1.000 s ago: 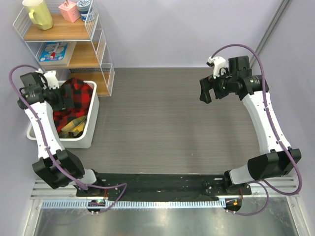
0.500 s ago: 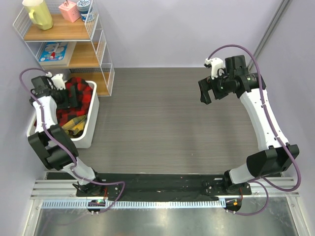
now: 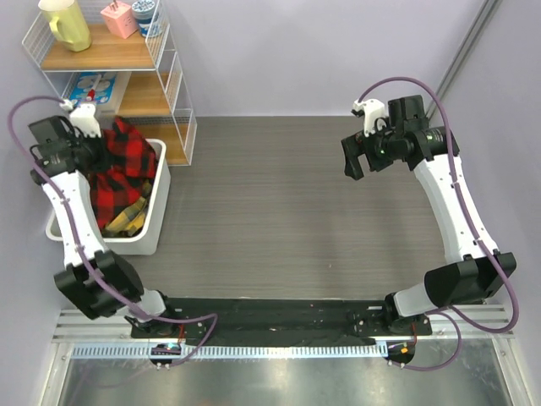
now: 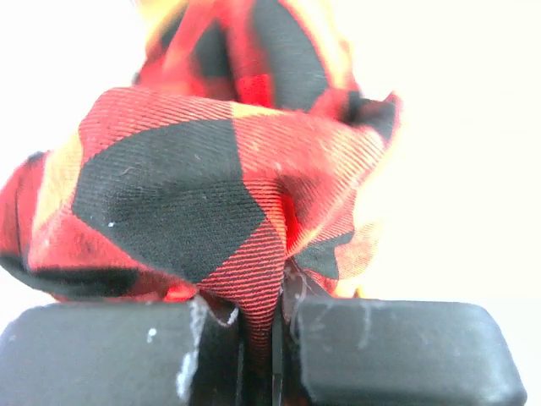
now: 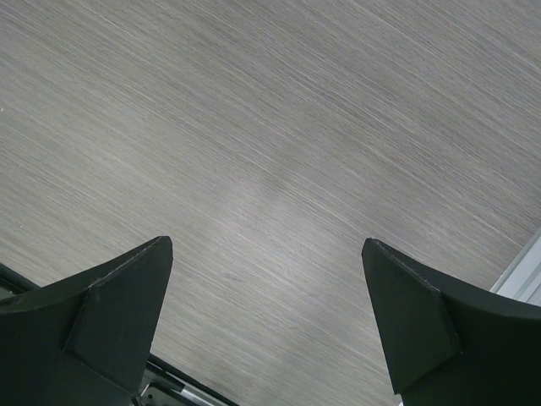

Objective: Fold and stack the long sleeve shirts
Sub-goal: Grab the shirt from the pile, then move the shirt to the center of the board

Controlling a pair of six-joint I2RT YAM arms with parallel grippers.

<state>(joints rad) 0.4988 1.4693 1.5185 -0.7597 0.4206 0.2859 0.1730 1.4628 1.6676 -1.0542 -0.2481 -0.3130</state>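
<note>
The red-and-black shirt [image 3: 127, 169] lies bunched up in a white bin [image 3: 142, 241] at the left edge of the table [image 3: 287, 211]. One part of it rises in a peak toward the far left corner of the bin. Under it, at the near end of the bin, a yellow-and-black shirt [image 3: 127, 218] peeks out. The two shirts are touching. The left gripper [image 3: 100, 152] is at the top of that red peak, and its two black fingers [image 4: 389, 355] are pressed together with a fold of the red cloth pinched between them. In the left wrist view the cloth puffs out just above the fingers and fills most of the view. The left arm bends up from its base at the near left, over the bin. Just past the bin on the far left stands a wire shelf [image 3: 173, 76] with wooden boards. A yellow jug [image 3: 65, 23], a pink box [image 3: 120, 19] and a cup [image 3: 147, 15] sit on its top board. The right gripper [image 3: 359, 156] is well apart from the bin, on the far right side above the grey table. Its fingers are spread wide with nothing between them, only bare table below.
</note>
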